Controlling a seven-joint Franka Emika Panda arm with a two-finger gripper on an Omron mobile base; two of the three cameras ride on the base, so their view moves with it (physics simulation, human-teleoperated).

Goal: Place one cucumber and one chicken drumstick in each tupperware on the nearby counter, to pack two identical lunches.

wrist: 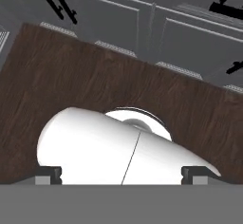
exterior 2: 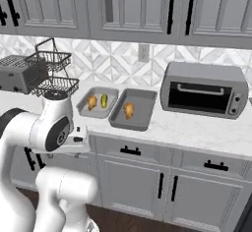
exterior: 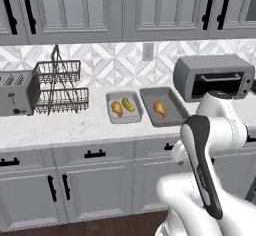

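White marble counter (exterior: 75,127) carries both trays side by side, near the backsplash. The smaller tupperware (exterior: 112,117) on the left already holds a chicken drumstick (exterior: 116,108) and a yellowish-green cucumber (exterior: 128,104); the larger, darker tupperware (exterior: 172,115) to its right holds only a second drumstick (exterior: 159,108). So one cucumber is likely what remains.

In the hand view the gripper (wrist: 121,175) points down at the dark wood floor, its two tips spread wide with nothing between them (well away from either tray).

To do this step well, I would find the remaining dark green cucumber first, approach it from above with the fingers across its short side, then set it into the bare part of the larger tray beside the drumstick.

That cucumber's whereabouts I cannot tell. The toaster oven (exterior 2: 204,89) interior is too dark to read, and the wire rack (exterior: 57,87) baskets look bare, though the mesh is fine.
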